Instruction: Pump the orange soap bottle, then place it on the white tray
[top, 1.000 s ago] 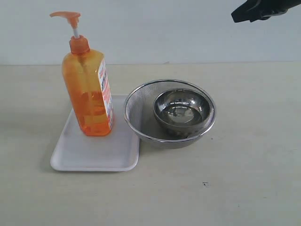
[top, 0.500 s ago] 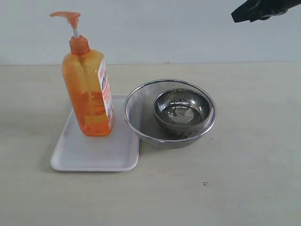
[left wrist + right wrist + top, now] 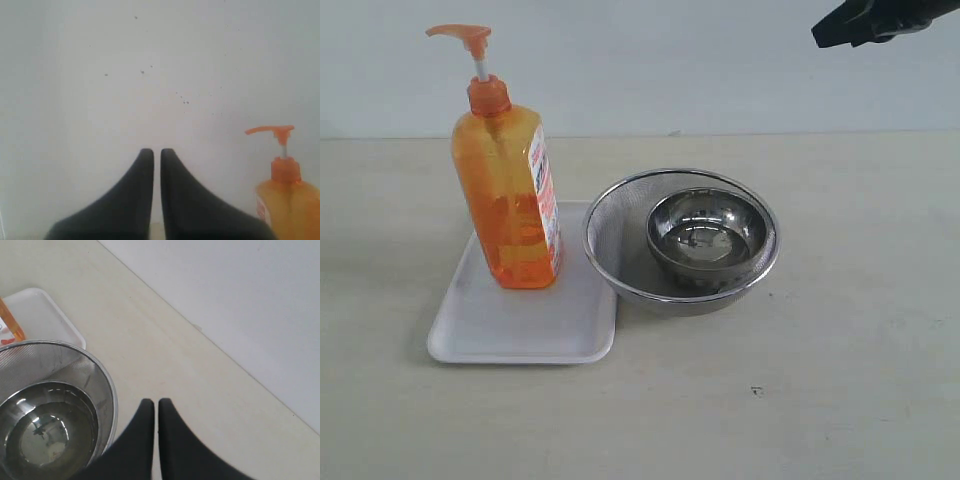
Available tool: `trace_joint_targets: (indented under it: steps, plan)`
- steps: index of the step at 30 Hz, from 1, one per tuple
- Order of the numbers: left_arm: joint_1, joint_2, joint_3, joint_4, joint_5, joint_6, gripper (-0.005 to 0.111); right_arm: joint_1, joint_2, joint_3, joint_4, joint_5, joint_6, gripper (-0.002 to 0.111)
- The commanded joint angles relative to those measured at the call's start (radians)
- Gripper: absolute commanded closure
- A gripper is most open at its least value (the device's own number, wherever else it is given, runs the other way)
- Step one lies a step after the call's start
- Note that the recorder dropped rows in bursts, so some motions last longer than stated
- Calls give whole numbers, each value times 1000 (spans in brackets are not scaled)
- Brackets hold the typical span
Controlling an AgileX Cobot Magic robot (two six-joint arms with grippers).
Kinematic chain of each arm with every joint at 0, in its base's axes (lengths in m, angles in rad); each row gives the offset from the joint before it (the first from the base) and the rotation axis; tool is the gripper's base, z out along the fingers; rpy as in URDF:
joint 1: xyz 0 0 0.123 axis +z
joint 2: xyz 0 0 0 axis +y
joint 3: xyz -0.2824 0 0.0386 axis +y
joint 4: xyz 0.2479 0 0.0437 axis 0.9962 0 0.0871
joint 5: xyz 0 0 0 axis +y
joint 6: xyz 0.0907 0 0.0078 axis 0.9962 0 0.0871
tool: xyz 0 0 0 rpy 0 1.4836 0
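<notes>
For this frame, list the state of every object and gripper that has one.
orange soap bottle: upright on the white tray, pump head raised.
white tray: lying flat, carrying the bottle.
mesh strainer: upright, holding the steel bowl.
steel bowl: upright inside the strainer.
left gripper: shut, empty.
right gripper: shut, empty.

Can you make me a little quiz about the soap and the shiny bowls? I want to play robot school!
1. True or false: the soap bottle stands upright on the tray.
2. What sits inside the strainer? A) a sponge B) a steel bowl C) a cup
3. Short answer: is the left gripper or the right gripper holding anything?
Key: 1 true; 2 B; 3 no, both are shut and empty.
</notes>
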Motion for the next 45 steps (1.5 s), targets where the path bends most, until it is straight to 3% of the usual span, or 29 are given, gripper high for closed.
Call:
trace_joint_targets:
  steps: [1,21,30,37,45]
  plan:
    - [-5,-6,40,-15,-25,-16,102,-5,-12,2,7,-6,0,108]
    - [-5,-6,103,-2,-32,116,102,-5,-12,2,7,-6,0,108]
    - [-5,-6,103,47,26,-2,102,-5,-12,2,7,-6,0,108]
    - [-5,-136,103,135,184,-159,102,-5,-12,2,7,-6,0,108]
    - [-5,-314,103,135,307,-163,102,-5,-12,2,7,-6,0,108]
